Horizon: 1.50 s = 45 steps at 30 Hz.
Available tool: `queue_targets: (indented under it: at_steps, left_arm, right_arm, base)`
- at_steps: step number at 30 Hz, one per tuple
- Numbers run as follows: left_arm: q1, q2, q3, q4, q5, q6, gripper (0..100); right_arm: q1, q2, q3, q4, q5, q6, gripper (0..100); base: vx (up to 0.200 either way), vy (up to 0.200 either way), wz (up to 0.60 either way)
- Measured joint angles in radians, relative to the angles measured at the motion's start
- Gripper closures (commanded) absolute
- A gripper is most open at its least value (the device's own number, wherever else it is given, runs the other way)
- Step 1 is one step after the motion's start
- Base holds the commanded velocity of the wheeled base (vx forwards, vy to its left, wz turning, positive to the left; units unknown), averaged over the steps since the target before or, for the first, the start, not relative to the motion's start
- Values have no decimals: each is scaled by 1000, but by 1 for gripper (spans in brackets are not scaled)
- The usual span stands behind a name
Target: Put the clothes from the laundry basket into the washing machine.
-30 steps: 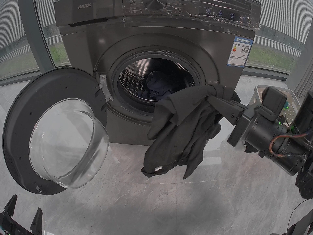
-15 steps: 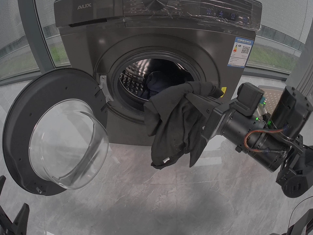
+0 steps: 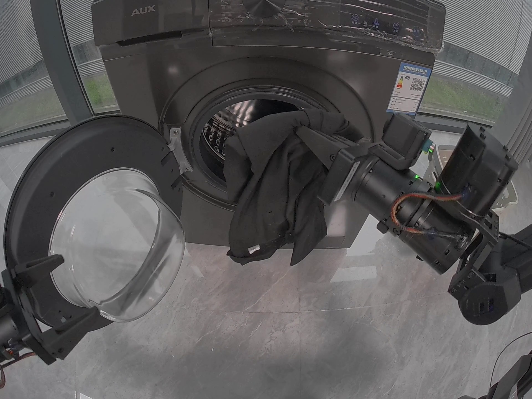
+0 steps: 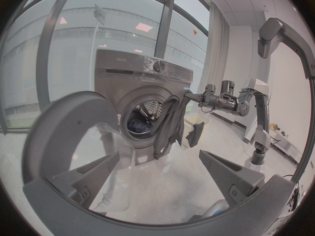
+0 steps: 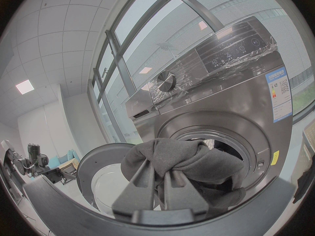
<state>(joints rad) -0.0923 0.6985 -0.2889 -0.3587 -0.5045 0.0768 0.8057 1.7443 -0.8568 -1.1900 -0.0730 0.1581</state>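
My left pincer (image 3: 55,297) hangs low, its two fingers spread wide, beside the round, dark open door (image 3: 33,195) with its clear glass bowl. My right pincer (image 5: 159,181) is clamped on one limp, crumpled black garment (image 3: 271,184) at the mouth of the grey metal washing machine (image 3: 166,73). My left wrist view shows one dark blue piece (image 4: 137,127) in the drum (image 4: 148,109) and, beyond, a white plastic laundry basket (image 4: 206,119) with one dark cloth (image 4: 196,133) over its rim.
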Motion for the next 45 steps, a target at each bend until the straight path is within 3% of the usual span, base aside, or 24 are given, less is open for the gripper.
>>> queue_targets:
  at_steps: [7, 14, 19, 27, 45]
  left_arm:
    - [-143, 251, -18, -180, 18, -2, 0]
    - [-259, 466, -76, -307, 30, -68, 0]
    - [-316, 600, -129, -342, 72, -84, 0]
    - [-343, 803, -189, -445, 100, -90, 0]
    - [-333, 1110, -344, -476, 97, -95, 0]
  right_arm:
    - [-2, 17, -35, -12, -2, 1, 100]
    - [-4, 29, -51, -24, -3, 4, 100]
    - [-6, 33, -54, -27, -4, 5, 100]
    - [-3, 33, -57, -28, -8, 5, 100]
    - [10, 31, -53, -42, -9, 6, 100]
  base:
    - [0, 0, 0]
    - [0, 0, 0]
    - [0, 0, 0]
    - [0, 0, 0]
    - [0, 0, 0]
